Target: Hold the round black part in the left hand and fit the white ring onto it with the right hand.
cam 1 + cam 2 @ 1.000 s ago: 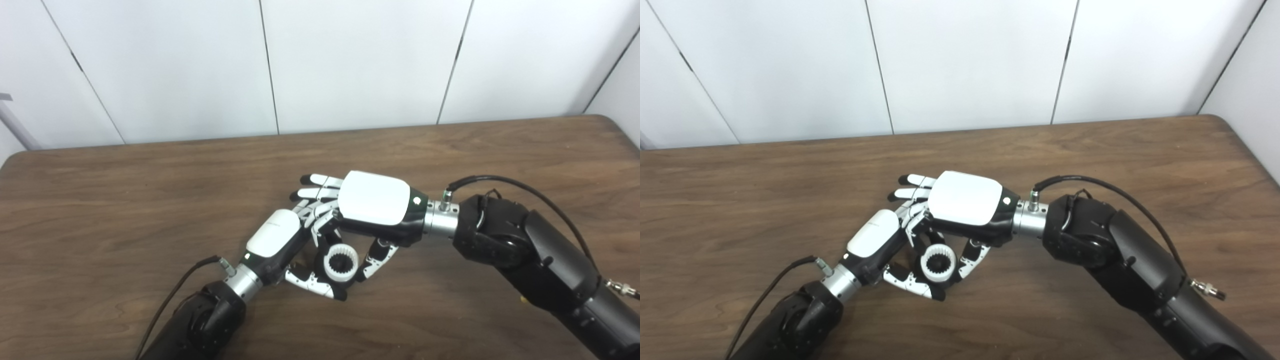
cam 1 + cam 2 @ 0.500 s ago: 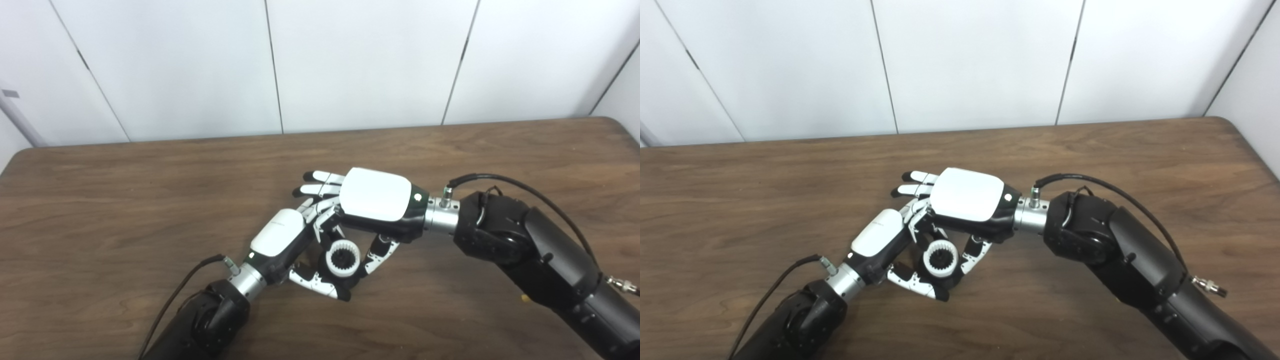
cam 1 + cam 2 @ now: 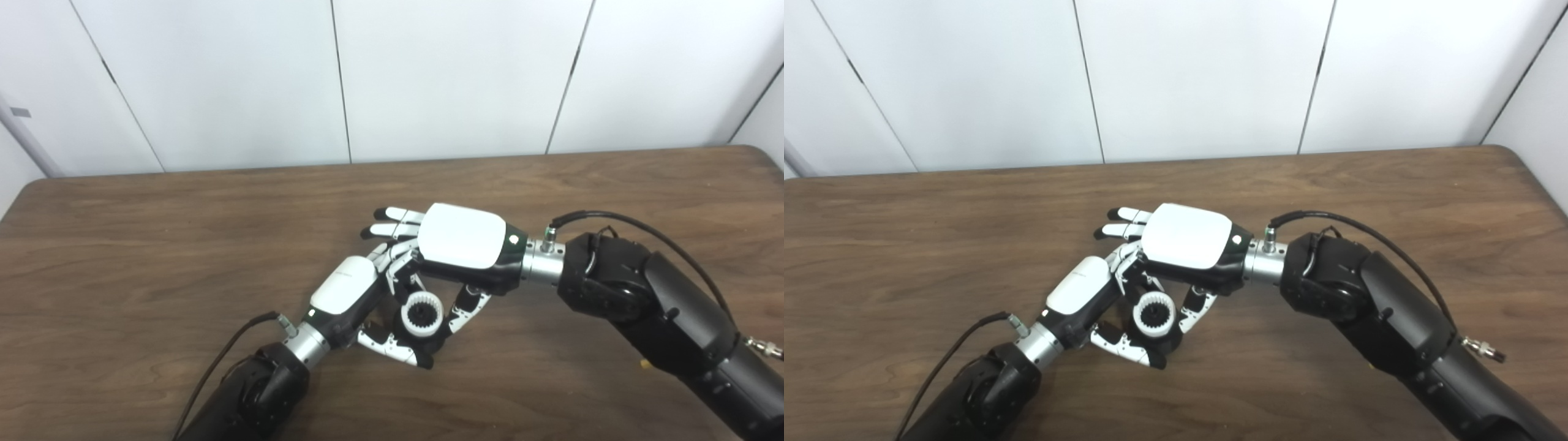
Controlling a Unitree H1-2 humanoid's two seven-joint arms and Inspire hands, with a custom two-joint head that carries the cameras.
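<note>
Walnut-grain table (image 3: 153,245) under white wall panels (image 3: 453,73); our left hand (image 3: 343,297) grips black part (image 3: 407,337) bearing white ring (image 3: 421,314), right hand (image 3: 459,245) pinching the ring.

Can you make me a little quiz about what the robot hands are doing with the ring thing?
1. True or false: the white ring is lying alone on the table, away from both hands.
2. Which hand cups the black part from below?
A. left
B. right
3. Fill in: the ring's inner edge has little ____.

Key:
1. False. It sits between the hands, around the black part.
2. A. The right hand comes over from above, its thumb beside the ring.
3. Teeth.
</note>
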